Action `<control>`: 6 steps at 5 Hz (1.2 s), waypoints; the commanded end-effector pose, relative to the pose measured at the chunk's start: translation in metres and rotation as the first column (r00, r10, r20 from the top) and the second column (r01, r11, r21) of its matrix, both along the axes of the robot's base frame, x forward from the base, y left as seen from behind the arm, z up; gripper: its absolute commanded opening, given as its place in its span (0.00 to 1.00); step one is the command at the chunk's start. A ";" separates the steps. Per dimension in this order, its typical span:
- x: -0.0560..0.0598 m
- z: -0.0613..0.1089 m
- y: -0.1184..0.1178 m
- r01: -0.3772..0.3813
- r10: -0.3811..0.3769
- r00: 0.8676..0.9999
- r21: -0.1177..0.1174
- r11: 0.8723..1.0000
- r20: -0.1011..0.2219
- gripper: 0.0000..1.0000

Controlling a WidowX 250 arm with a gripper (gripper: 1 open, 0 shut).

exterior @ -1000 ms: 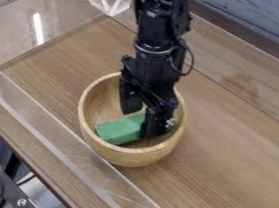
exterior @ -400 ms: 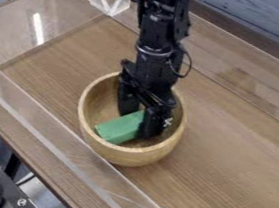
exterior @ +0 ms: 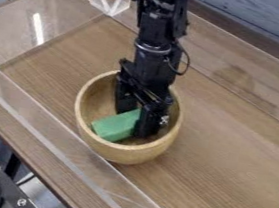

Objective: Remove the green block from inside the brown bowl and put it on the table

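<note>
Hanging wide open and empty inside the brown bowl, the gripper should straddle the green block squarely before closing.

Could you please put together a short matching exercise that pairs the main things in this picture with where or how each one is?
Things:
1. green block
2. brown bowl
3. gripper
4. table

States:
A. stands on the table, near its front edge
B. lies inside the bowl
C. open, reaching down into the bowl
D. wood-grain surface edged by clear walls

Pairs: 1-B, 2-A, 3-C, 4-D
</note>
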State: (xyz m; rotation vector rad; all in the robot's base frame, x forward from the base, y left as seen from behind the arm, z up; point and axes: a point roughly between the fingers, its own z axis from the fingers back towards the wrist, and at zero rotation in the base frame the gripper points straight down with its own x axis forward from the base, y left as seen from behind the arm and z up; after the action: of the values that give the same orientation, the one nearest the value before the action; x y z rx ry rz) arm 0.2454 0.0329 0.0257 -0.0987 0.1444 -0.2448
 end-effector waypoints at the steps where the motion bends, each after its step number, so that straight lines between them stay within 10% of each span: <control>1: 0.003 -0.001 0.009 -0.003 0.003 1.000 0.001 1.000 0.000 1.00; 5: 0.003 -0.013 0.011 -0.046 0.044 0.995 -0.017 0.999 -0.092 1.00; 6: 0.000 -0.015 0.011 -0.025 0.024 0.997 -0.017 1.000 -0.073 1.00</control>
State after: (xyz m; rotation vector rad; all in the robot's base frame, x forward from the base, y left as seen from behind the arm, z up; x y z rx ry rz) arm 0.2473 0.0338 0.0181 -0.1281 0.2204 -0.2318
